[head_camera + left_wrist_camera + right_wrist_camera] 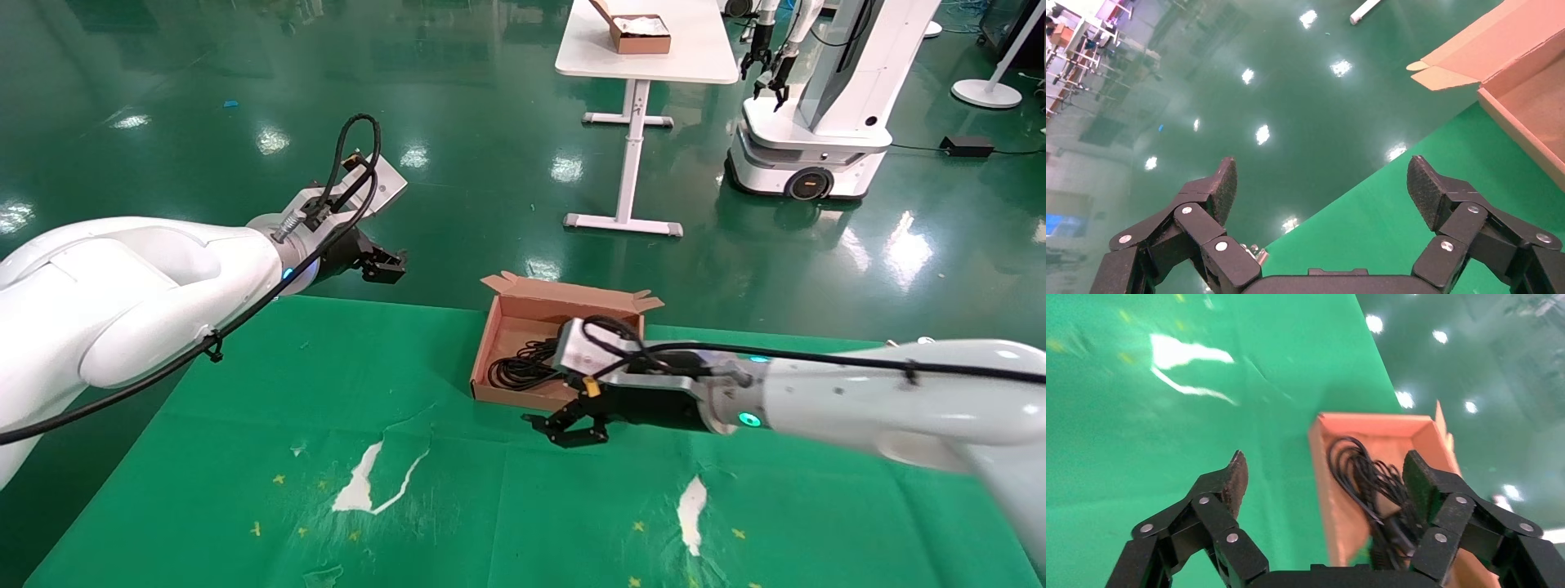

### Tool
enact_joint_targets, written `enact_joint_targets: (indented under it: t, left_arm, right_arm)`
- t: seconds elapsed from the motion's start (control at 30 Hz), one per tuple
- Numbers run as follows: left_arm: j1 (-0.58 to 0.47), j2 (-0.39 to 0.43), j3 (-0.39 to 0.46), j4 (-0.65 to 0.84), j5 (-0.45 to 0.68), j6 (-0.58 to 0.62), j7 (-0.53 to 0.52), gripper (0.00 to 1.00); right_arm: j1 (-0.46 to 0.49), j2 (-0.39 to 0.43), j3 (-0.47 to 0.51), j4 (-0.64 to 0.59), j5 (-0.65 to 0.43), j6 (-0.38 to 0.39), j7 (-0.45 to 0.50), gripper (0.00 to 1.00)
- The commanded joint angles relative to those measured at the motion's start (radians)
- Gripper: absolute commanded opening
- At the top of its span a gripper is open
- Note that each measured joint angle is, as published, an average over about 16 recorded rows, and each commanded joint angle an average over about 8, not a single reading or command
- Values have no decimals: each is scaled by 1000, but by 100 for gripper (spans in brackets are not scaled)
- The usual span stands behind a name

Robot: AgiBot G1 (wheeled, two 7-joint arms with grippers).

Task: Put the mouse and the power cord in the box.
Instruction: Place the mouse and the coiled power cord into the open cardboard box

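The box [511, 327] stands on the green cloth at the table's far middle, also seen in the left wrist view [1517, 67] and the right wrist view [1330, 490]. Black cable loops [523, 367] lie inside it [1358, 471], along with a thicker dark piece [1398, 536] that may be the power cord's plug. I cannot tell the power cord from the mouse's cable. The mouse body is hidden. My right gripper [549, 429] [1326, 459] hangs open and empty over the cloth, just in front of the box's near wall. My left gripper [392, 263] [1321, 160] is open, raised over the table's far-left edge.
White tears [359, 482] [690, 514] mark the green cloth in front. Beyond the table lies shiny green floor with a white table [645, 57] carrying a smaller brown box [641, 33], and another white robot [817, 122] at the far right.
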Motion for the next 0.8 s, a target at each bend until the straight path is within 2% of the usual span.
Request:
enact_joint_targets:
  t: [0.03,0.17,0.3,0.8]
  left_arm:
    - [0,0,0,0,0,0,0,100]
    - [2,-2,-3,-1,-5,2,3,100]
    - [23,-19,-31,-14,-57,29,42,100]
    - [192,-158,-266,-120,-489,246,352,100]
  right_arm:
    - [-20,25,25,27,29,-28,14,100]
    - [-60,75,76,81,87,-83,41,100]
    - [-100,126,127,135,145,-139,68,100]
    - [-251,316,320,338,365,-348,171,100]
